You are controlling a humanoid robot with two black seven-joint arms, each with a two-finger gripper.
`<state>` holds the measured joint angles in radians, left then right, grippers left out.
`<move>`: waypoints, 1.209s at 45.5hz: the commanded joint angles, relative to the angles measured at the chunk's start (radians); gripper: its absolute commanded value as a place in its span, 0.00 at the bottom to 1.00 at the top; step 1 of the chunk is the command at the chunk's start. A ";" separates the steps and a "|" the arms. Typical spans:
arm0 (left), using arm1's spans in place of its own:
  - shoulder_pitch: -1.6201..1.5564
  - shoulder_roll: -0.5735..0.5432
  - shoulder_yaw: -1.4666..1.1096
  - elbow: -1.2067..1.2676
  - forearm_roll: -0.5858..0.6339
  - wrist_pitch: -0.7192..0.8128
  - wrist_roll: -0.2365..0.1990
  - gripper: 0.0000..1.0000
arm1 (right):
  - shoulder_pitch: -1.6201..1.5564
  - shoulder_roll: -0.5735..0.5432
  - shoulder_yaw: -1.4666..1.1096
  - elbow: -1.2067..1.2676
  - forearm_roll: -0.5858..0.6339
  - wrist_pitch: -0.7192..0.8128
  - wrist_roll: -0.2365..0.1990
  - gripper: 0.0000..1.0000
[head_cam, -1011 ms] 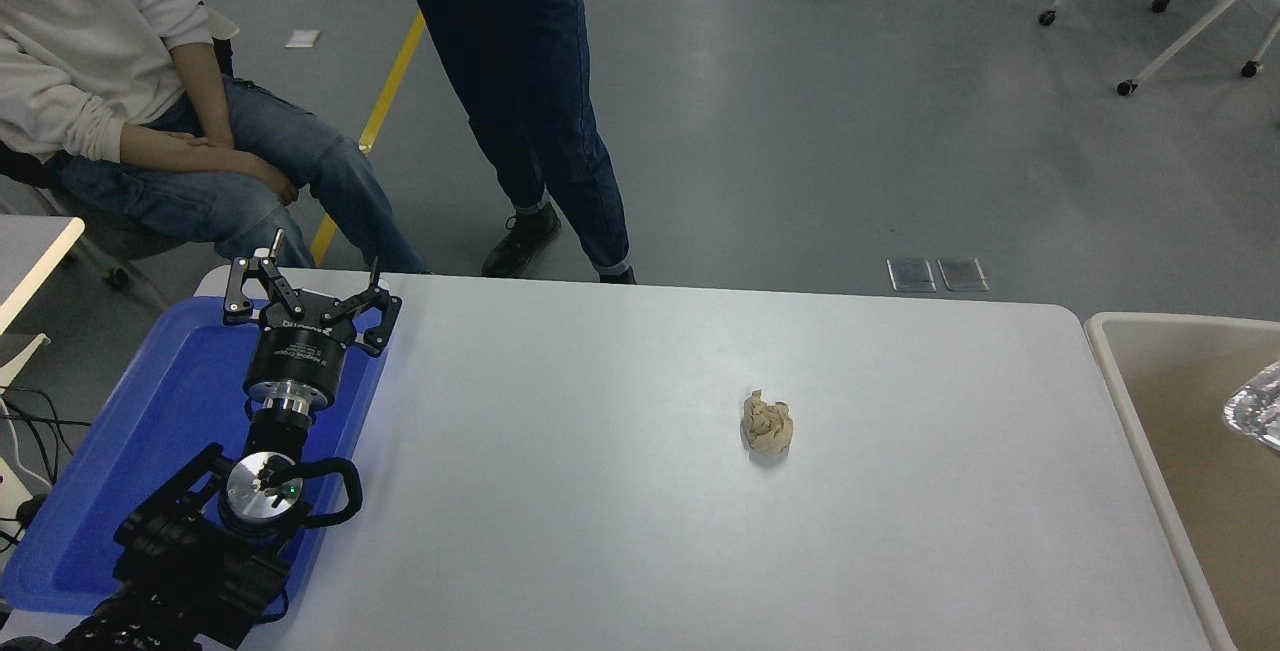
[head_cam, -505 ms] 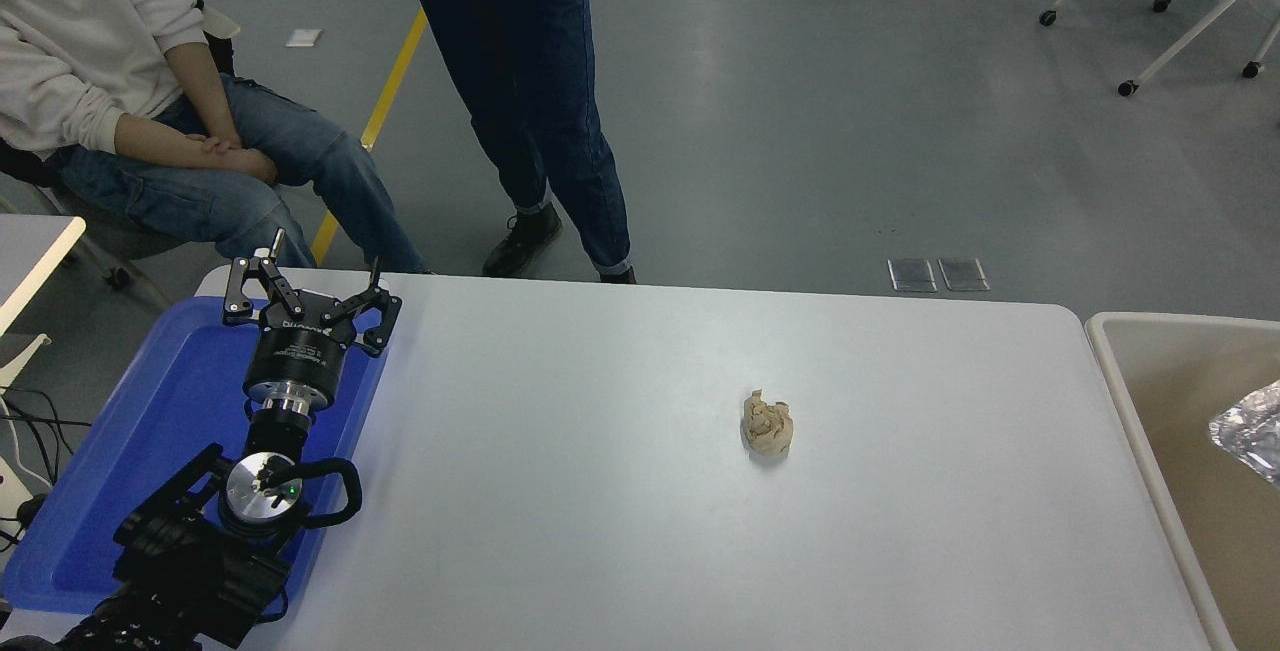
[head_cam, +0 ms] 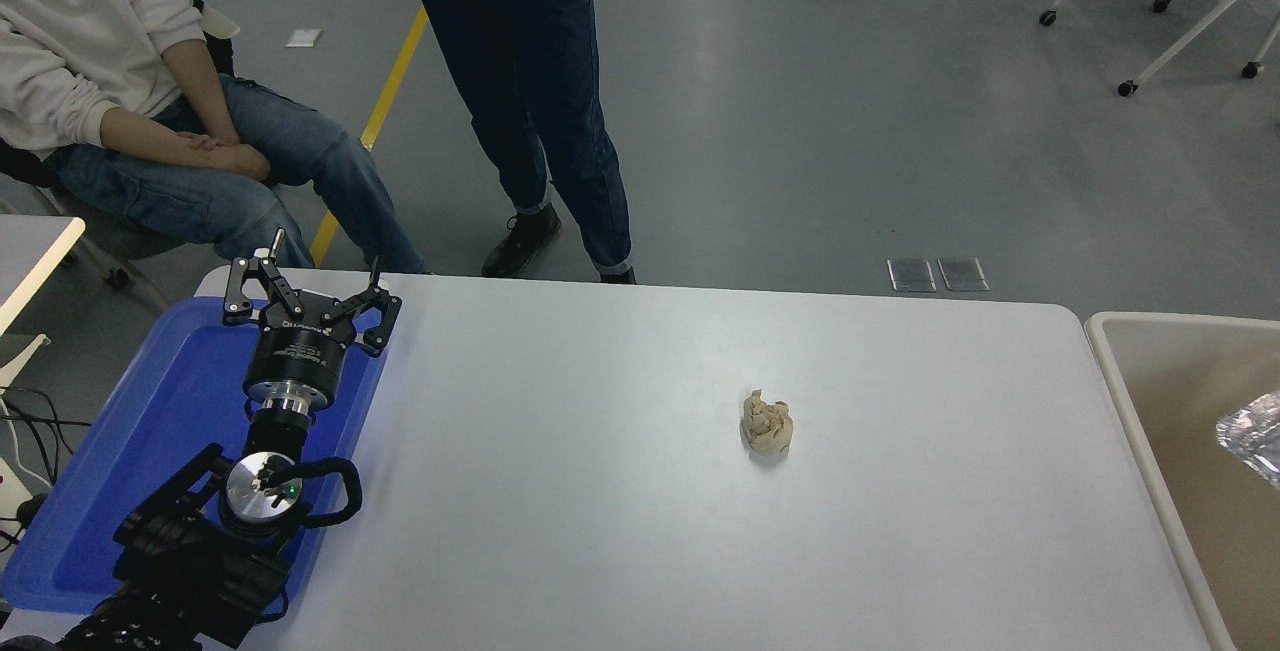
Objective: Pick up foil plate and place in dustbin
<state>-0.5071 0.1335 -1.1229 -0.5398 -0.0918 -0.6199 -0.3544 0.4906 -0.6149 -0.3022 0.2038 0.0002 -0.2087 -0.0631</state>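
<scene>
So compared with half a second back, the foil plate [head_cam: 1252, 436] at the right edge of the frame sits a touch lower and further right inside the dustbin [head_cam: 1118, 376], with less of it showing; only a crinkled silver corner pokes into view against the beige inside. The seated person's hands [head_cam: 215, 149] at upper left have shifted slightly too, and everything else looks the same. The right arm isn't visible anywhere, so can't say a thing about it. The left gripper [head_cam: 308, 283] is parked at lower left over the blue tray [head_cam: 120, 451], its fingers [head_cam: 238, 286] spread wide apart, holding nothing and touching nothing that I can see. The tan paper wad [head_cam: 767, 424] sits alone mid-table [head_cam: 600, 491], right of centre, well apart from both tray and bin.
</scene>
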 commanded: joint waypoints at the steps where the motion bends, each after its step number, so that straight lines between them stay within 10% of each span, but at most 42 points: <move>1: -0.001 0.000 0.000 0.000 0.001 0.000 0.000 1.00 | -0.001 0.000 0.003 0.012 -0.005 -0.035 0.005 1.00; 29: -0.001 0.000 0.000 0.000 0.001 -0.001 0.000 1.00 | 0.094 -0.144 -0.005 0.269 -0.020 -0.028 0.009 1.00; 55: -0.001 0.000 0.000 0.000 0.001 -0.001 0.000 1.00 | 0.506 -0.445 -0.378 0.896 -0.457 0.066 0.005 1.00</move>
<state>-0.5078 0.1335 -1.1228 -0.5401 -0.0903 -0.6211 -0.3543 0.7623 -0.9612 -0.4570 0.8446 -0.3250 -0.1987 -0.0569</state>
